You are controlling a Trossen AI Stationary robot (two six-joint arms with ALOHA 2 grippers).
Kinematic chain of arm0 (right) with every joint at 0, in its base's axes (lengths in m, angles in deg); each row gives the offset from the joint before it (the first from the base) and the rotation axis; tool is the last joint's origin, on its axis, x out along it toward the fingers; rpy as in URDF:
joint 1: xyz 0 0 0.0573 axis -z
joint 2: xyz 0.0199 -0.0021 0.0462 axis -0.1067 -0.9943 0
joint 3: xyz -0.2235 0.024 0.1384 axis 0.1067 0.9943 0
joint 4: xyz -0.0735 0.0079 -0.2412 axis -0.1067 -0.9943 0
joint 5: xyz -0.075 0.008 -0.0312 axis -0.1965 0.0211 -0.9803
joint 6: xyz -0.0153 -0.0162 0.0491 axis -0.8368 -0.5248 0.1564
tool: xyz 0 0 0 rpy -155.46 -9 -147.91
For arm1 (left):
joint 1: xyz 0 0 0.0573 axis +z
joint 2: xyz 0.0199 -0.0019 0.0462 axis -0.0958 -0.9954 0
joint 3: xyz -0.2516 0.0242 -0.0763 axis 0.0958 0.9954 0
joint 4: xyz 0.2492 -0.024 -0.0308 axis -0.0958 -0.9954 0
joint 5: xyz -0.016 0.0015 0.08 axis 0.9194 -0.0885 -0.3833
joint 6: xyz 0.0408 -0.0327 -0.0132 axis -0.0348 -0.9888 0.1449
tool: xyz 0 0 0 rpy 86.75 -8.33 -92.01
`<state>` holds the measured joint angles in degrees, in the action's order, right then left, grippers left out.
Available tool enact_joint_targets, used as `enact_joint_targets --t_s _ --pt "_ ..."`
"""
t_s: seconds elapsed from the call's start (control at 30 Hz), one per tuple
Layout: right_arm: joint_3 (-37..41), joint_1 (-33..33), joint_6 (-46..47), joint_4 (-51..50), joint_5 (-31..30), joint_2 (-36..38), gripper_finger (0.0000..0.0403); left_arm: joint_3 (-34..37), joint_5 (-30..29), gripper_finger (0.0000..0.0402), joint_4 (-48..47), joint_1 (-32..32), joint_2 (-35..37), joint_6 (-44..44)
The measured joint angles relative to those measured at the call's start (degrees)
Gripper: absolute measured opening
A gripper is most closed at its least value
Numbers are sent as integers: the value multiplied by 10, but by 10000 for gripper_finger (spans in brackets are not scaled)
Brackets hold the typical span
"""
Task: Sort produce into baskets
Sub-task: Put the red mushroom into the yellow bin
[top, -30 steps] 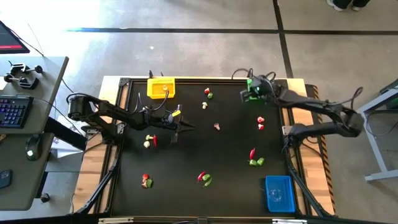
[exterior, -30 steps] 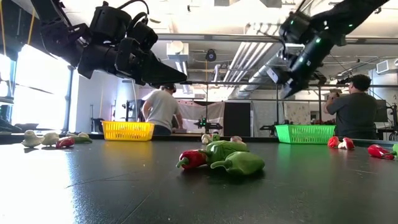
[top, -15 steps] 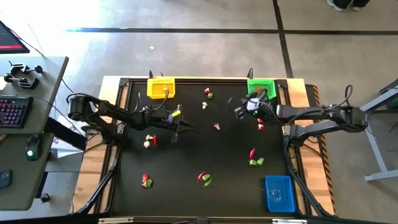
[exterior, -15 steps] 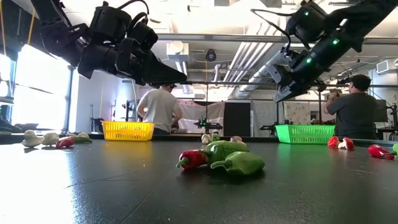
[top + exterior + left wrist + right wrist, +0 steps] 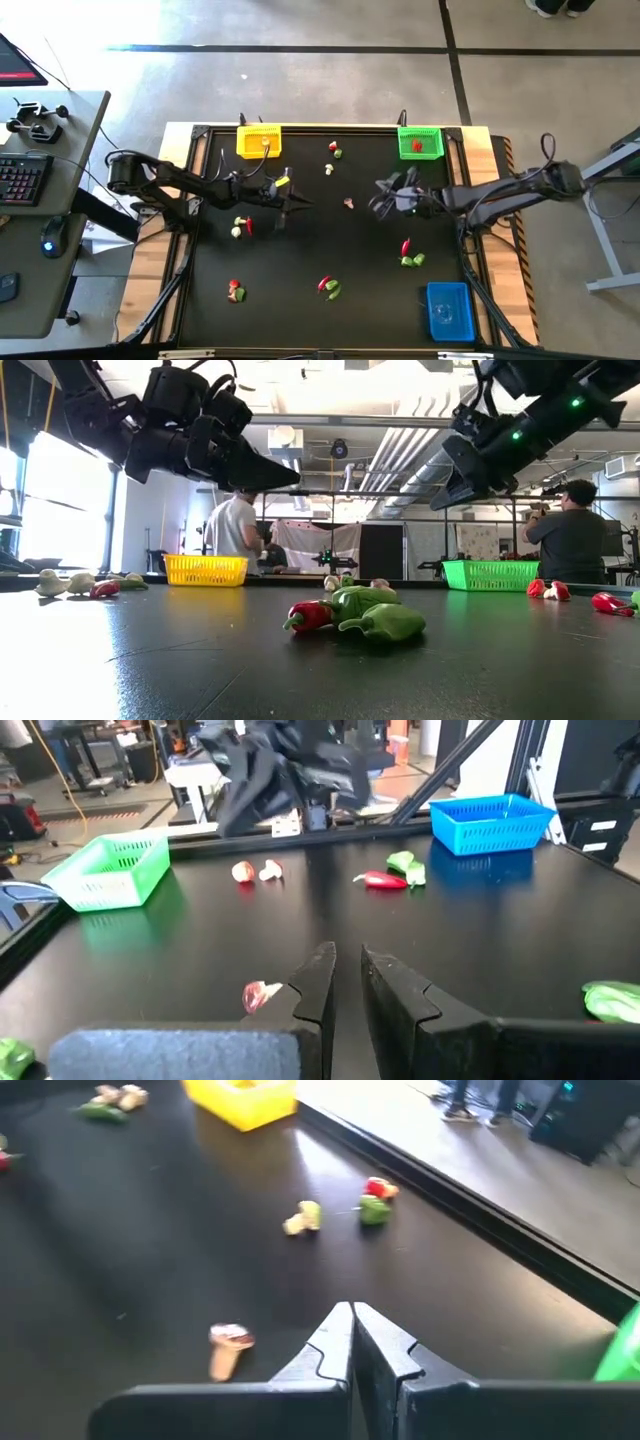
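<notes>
Robotics lab: exposed ducts (image 5: 340, 450), test rigs

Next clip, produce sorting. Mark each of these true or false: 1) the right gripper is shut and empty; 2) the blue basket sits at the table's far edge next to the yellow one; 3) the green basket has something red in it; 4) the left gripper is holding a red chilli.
1) True: the right gripper is shut with nothing between its fingers, above the table's middle.
2) False: the blue basket sits at the near right corner; the yellow basket is at the far edge.
3) True: the green basket holds a red piece.
4) False: the left gripper holds nothing; its fingers stand slightly apart.
</notes>
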<state>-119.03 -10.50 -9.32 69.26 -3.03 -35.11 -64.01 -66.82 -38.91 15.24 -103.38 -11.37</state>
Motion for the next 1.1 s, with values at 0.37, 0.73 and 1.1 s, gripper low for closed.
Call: enact_joint_targets --t_s 0.37,0.73,1.1 --pt "0 -29 -82 159 127 -92 0 0 19 35 -121 -10 100 11" --pt "0 6 -172 336 232 -187 0 0 33 35 -348 -69 240 -49" --pt "0 18 -176 332 229 -191 0 0 20 36 -533 -145 302 -136"
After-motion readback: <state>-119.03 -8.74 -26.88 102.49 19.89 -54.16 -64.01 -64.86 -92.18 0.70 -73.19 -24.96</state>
